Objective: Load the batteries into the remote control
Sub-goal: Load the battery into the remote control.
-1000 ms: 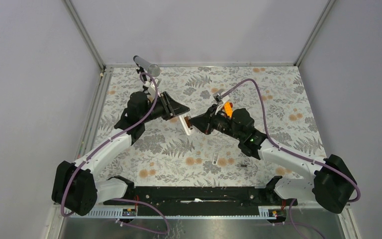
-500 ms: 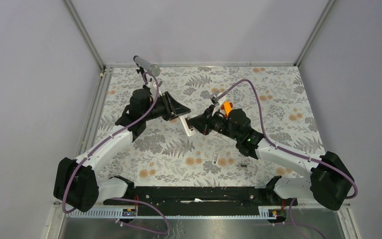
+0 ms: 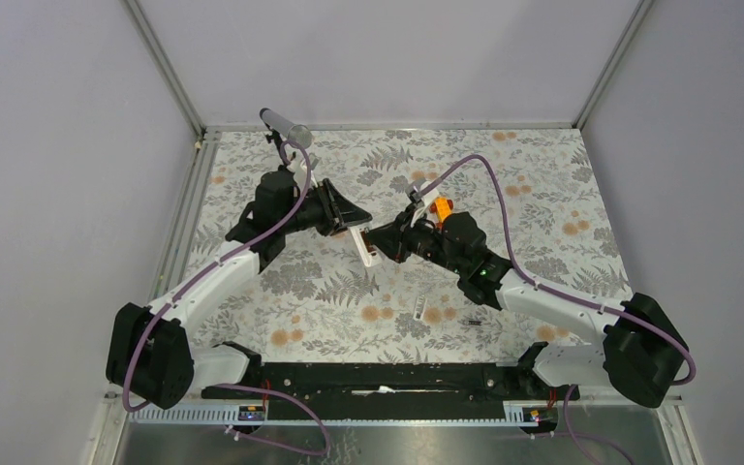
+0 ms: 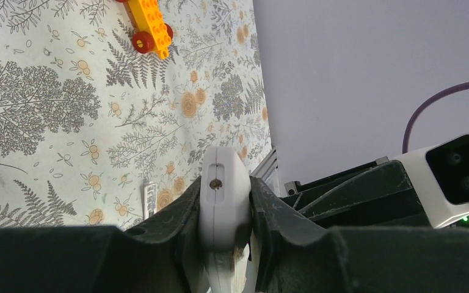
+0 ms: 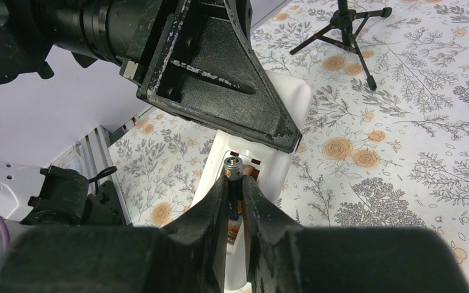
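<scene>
1. Step in hand, judging by the pose: seating the first battery (image 5: pixel 232 163) in the open bay on the back of the remote control (image 5: pixel 275 165).
2. Remote control held up off the floral worktop (image 3: pixel 542 194) between the two arms, near the middle, bay turned toward the right hand (image 5: pixel 236 189).
3. Left hand (image 4: pixel 225 210): clamped together on the remote control's front and back faces, with one rounded end poking out past the fingertips.
4. Right hand: nearly together, pinching the battery along its body. Silver cap clear of the fingertips and apparently just inside the bay's upper end – actual contact with the terminals hard to tell.
5. Next move probably calls for lining the battery up with its slot, pressing it flat against the contact, and only then easing the pinch – with a firm left grip against the push.
6. Second battery (image 3: pixel 473 321) lying on the worktop beside the right forearm, near the small white cover piece (image 3: pixel 417 308); not yet loaded.
</scene>
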You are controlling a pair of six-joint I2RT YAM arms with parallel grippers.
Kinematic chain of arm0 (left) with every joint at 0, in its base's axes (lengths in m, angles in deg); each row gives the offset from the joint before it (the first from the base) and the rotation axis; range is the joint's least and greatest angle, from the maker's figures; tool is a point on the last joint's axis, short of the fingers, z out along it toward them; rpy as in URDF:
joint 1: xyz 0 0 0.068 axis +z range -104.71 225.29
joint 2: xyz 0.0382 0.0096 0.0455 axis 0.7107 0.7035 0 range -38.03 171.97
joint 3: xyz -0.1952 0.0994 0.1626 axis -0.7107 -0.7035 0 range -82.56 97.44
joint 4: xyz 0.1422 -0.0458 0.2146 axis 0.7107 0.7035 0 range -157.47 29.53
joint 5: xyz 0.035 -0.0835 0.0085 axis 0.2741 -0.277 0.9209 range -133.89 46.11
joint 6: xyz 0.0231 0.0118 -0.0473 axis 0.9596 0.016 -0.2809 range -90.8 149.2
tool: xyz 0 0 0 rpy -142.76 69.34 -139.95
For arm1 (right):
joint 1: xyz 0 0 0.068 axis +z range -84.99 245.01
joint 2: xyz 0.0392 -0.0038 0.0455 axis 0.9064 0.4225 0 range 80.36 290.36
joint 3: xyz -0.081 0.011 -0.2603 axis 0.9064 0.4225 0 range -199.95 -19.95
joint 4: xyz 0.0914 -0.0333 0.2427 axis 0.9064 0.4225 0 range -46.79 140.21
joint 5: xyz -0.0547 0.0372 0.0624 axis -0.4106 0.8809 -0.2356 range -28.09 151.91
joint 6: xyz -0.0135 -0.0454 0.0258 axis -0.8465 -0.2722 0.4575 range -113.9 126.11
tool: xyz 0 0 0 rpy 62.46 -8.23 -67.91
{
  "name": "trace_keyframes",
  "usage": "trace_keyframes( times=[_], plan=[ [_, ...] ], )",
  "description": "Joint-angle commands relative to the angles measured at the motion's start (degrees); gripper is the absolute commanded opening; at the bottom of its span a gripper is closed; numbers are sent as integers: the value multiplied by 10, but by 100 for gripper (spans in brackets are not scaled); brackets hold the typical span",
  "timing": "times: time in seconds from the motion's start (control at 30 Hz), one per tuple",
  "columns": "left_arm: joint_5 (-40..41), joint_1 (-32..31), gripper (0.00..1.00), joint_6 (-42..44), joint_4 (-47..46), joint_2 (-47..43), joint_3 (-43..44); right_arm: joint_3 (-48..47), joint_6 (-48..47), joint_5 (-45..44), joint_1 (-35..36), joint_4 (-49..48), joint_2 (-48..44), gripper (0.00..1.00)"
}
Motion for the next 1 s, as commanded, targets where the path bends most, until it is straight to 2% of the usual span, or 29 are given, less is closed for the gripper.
trace_keyframes(
  times=[0.0,0.1,0.27,0.5,0.77,0.87,0.97],
  plan=[
    [-26,-1,0,-3,-22,-5,37,-15,-16,-3,2,2,7,19],
    [-20,1,0,1,-17,-7,44,-9,-13,18,2,5,2,23],
    [-22,3,0,1,-16,-5,47,-15,-12,26,2,35,7,24],
    [-21,4,0,7,-10,-3,42,-28,-13,-12,2,63,1,25],
    [-16,4,0,16,1,-1,43,-63,-14,-62,2,127,6,22],
    [-12,4,0,20,6,1,45,-60,-15,-57,2,123,1,22],
    [-11,4,0,23,12,4,47,-64,-12,-45,2,124,-1,28]
  ],
)
